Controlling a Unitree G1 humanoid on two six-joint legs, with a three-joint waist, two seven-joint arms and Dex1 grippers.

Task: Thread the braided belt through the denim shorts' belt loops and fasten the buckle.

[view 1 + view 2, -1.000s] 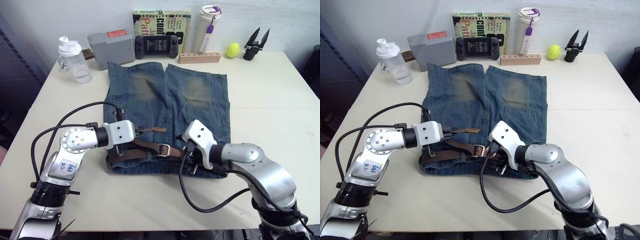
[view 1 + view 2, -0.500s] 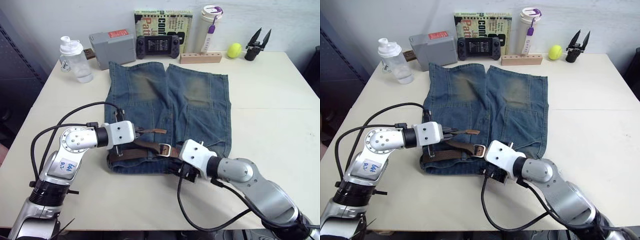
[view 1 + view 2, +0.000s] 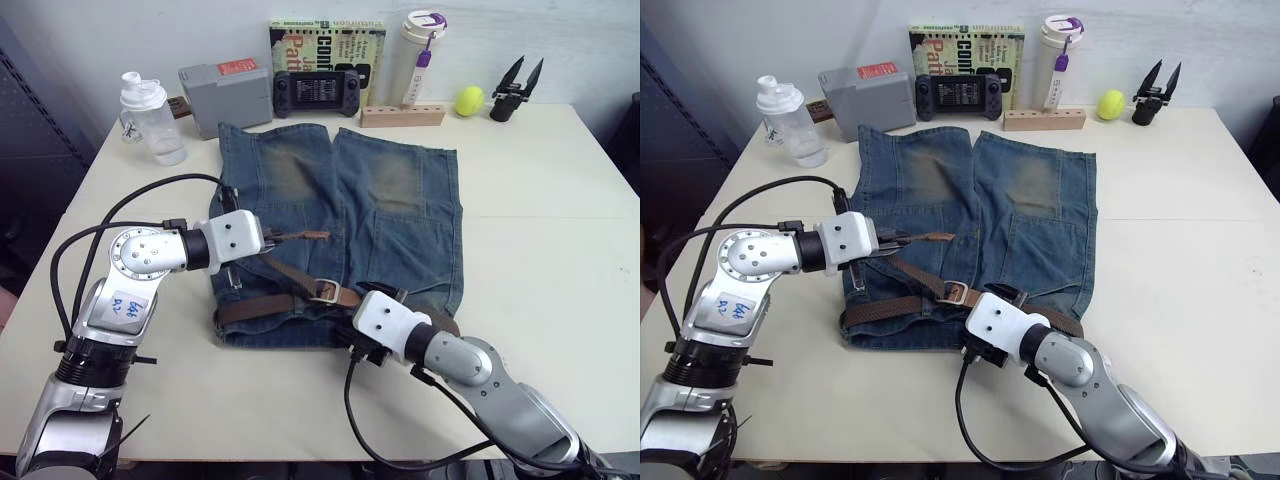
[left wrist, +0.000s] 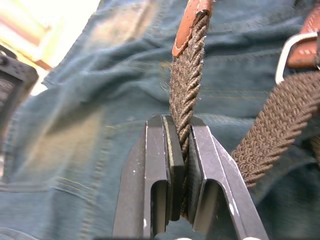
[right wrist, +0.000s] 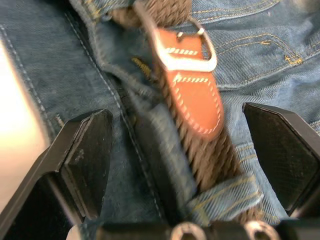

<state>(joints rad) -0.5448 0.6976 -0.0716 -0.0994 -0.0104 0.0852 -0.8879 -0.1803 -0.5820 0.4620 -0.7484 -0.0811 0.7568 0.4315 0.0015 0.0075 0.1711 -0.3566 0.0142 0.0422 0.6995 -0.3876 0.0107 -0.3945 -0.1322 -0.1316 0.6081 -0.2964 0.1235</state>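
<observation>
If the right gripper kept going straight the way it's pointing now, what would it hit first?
Most likely the braided belt lying on the denim shorts, at its brown leather end by the buckle. The right gripper is open with that strap between its fingers; depth is hard to judge.

Denim shorts (image 3: pixel 380 200): blue, faded yellowish-brown patches on both legs, lay flat on the table, waistband toward the robot. Braided belt (image 3: pixel 255 309): dark-brown weave, ran along the waistband; its tan-tipped free end (image 3: pixel 308 236) rose slanting above the cloth. Buckle (image 3: pixel 325 292): silvery frame on brown leather, rested mid-waistband. Belt loop (image 5: pixel 220 200): crossed over the braid.
</observation>
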